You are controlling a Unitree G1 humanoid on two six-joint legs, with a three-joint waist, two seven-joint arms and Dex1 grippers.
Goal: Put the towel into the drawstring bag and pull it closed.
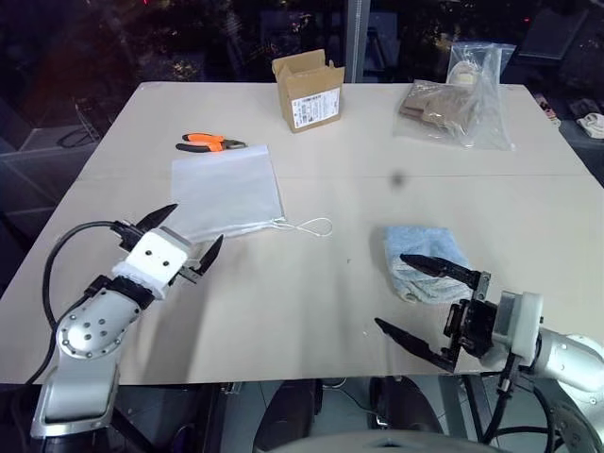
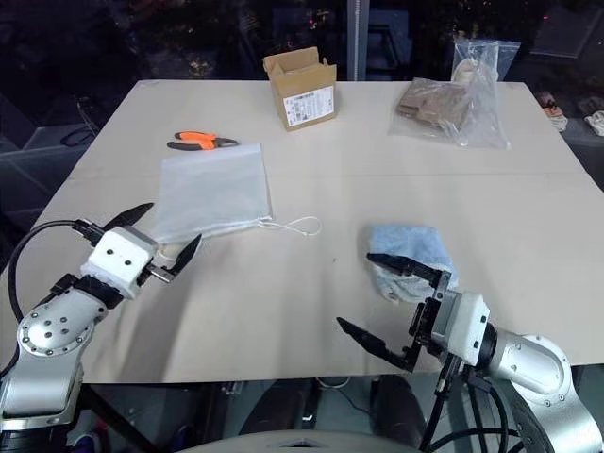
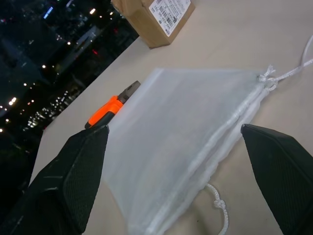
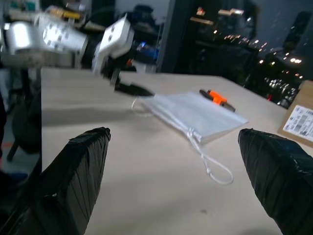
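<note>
The white drawstring bag (image 1: 226,193) lies flat on the left half of the table, its cord loop (image 1: 311,226) trailing to the right of its mouth. The light blue towel (image 1: 425,255) rests on the right side near the front. My left gripper (image 1: 185,234) hovers open at the bag's near left corner, pointing at the bag (image 3: 181,142) with nothing between its fingers. My right gripper (image 1: 415,297) stands open at the front right, its upper finger over the towel's near edge, aimed leftward toward the bag (image 4: 195,115).
Orange-handled pliers (image 1: 209,143) lie just behind the bag. A small open cardboard box (image 1: 309,92) stands at the back centre. A crinkly clear plastic bag with brown contents (image 1: 458,99) sits at the back right. The table's front edge (image 1: 283,377) runs just below both grippers.
</note>
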